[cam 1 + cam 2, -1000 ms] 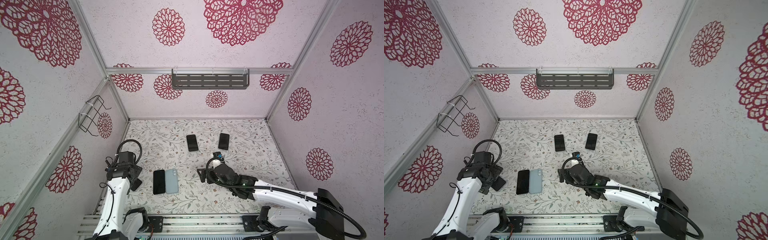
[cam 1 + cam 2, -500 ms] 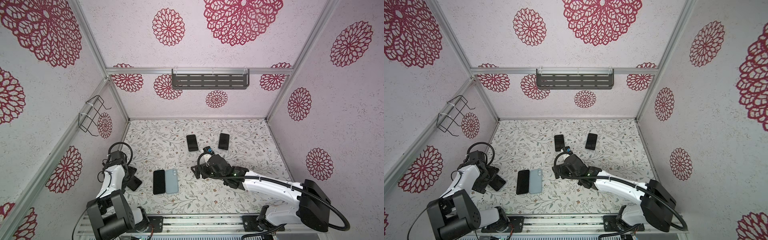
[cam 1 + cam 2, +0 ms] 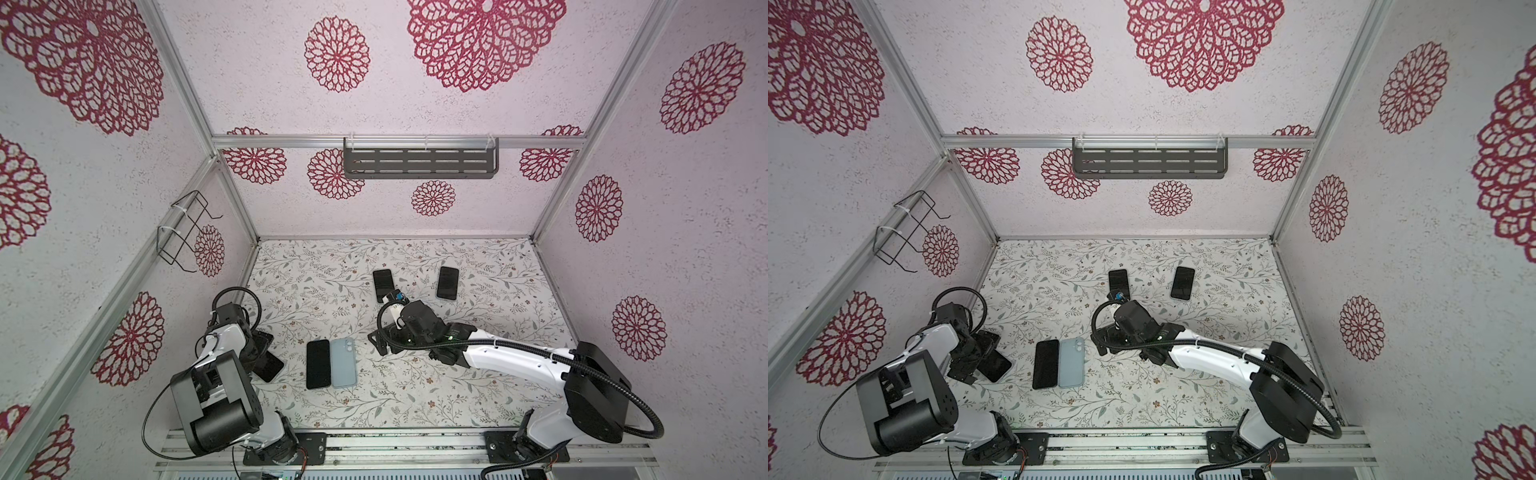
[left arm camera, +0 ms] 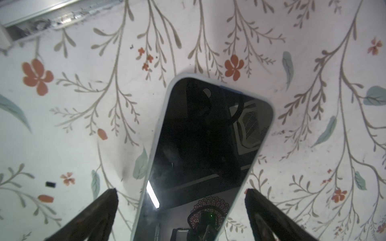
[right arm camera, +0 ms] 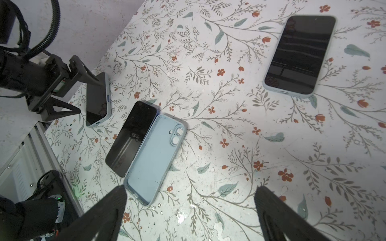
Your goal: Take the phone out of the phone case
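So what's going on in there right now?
The left gripper is open and straddles a cased phone near the left edge of the table, not closed on it. The right gripper is open and empty, above the middle of the table. In front of it a bare phone and an empty blue case lie side by side. Farther back lie two more phones.
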